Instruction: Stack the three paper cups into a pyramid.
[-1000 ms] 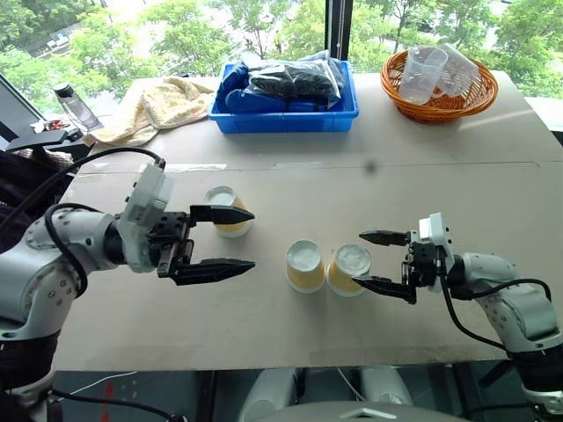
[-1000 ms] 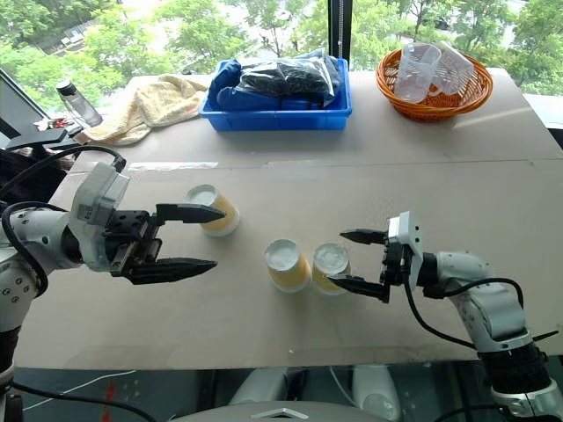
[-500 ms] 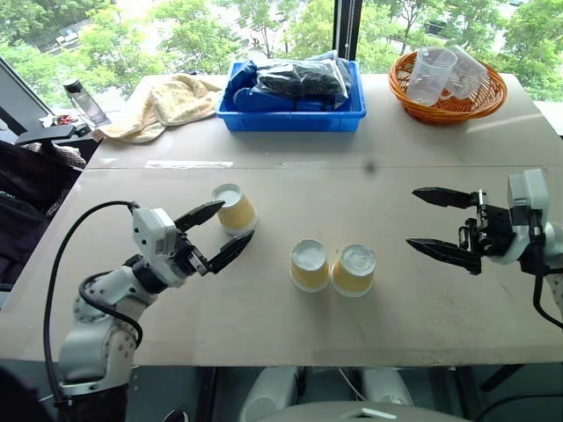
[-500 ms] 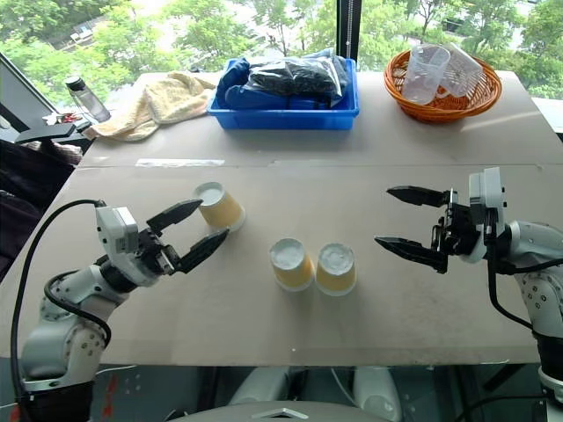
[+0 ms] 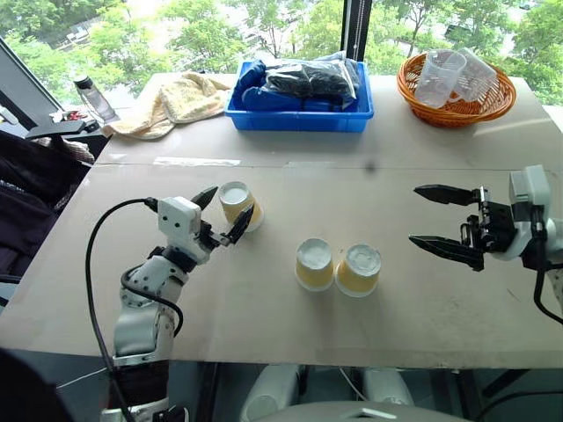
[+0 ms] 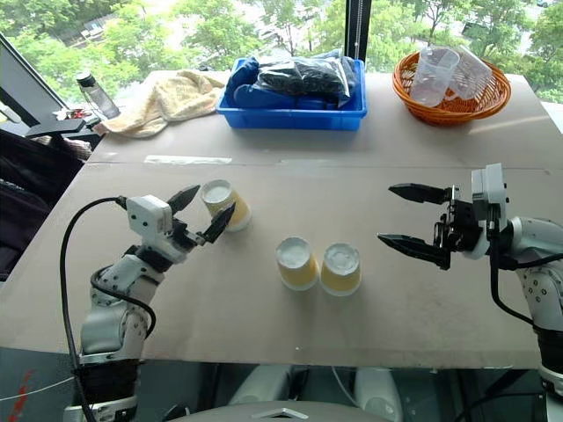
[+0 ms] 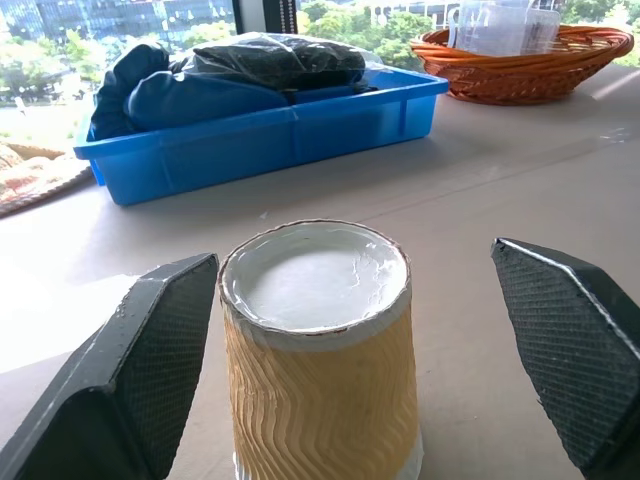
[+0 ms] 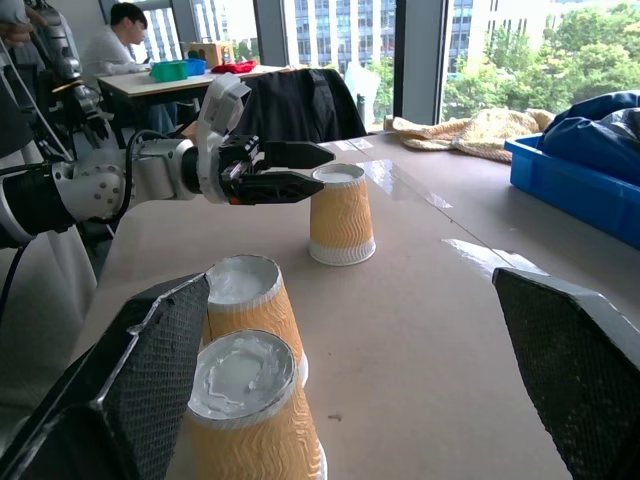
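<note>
Left tool has come forward and down since a second ago: then it hovered short of the lone cup, now its two fingers straddle that cup, one on each side. Jaws spread wide; in the left wrist view the cup stands between the pads with a clear gap on the right side and little or none on the left one, so no grip yet. Right tool has pulled away from the cup pair and lifted clear; earlier its fingers were right beside the right-hand cup, now it hangs well apart from it, over bare bench, jaws wide and holding nothing. Meaning for the task: base looks done, two cups upside down and touching, the left-hand one beside its twin, mid-bench. Third cup stands upside down too, nearer the robot's left and further from it than the pair, well apart from them. No pyramid yet. Step in hand, by my reading: close on the lone cup, then carry it over and set it across the two bases. Left forearm lies low over the bench, tool pointing roughly level and angled towards the cup. Right tool points level across the bench towards the left, one finger beside the other.
</note>
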Tool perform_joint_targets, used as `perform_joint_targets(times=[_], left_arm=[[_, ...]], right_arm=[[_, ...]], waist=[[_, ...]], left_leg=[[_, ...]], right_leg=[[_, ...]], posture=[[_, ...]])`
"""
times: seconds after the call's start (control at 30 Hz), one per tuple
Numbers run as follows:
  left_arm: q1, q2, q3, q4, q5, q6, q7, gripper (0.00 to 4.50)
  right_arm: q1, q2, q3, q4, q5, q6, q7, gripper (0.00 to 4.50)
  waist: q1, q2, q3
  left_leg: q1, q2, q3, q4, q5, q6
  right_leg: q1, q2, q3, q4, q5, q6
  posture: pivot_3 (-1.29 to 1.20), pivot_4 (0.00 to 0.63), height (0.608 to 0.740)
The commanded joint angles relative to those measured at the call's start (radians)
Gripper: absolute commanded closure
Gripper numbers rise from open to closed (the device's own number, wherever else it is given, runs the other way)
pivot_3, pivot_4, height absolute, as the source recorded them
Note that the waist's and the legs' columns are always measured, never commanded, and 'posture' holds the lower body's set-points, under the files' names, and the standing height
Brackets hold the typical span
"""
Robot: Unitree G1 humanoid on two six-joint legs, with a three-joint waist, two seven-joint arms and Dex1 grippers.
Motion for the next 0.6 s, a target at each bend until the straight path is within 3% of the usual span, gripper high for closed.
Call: perform_joint_targets(times=[0.03, 0.6], left_arm=[[-0.037, 0.007, 0.001, 0.035, 0.015, -0.032, 0.022, 0.00], [-0.124, 0.005, -0.028, 0.123, -0.012, -0.018, 0.010, 0.00]], right_arm=[[0.012, 0.000, -0.022, -0.039, 0.011, -0.016, -0.003, 0.03], [0.024, 0.024, -0.030, -0.032, -0.013, -0.037, -0.092, 0.03]], waist=[[0.000, 0.000, 0.000], [-0.001, 0.000, 0.000]], left_leg=[[0.000, 0.000, 0.000, 0.000, 0.000, 0.000], [0.000, 0.000, 0.000, 0.001, 0.000, 0.000]], right_leg=[[0.000, 0.000, 0.000, 0.000, 0.000, 0.000], [0.000, 0.000, 0.000, 0.001, 0.000, 0.000]], posture=[[0.00, 0.150, 0.740], [0.00, 0.150, 0.740]])
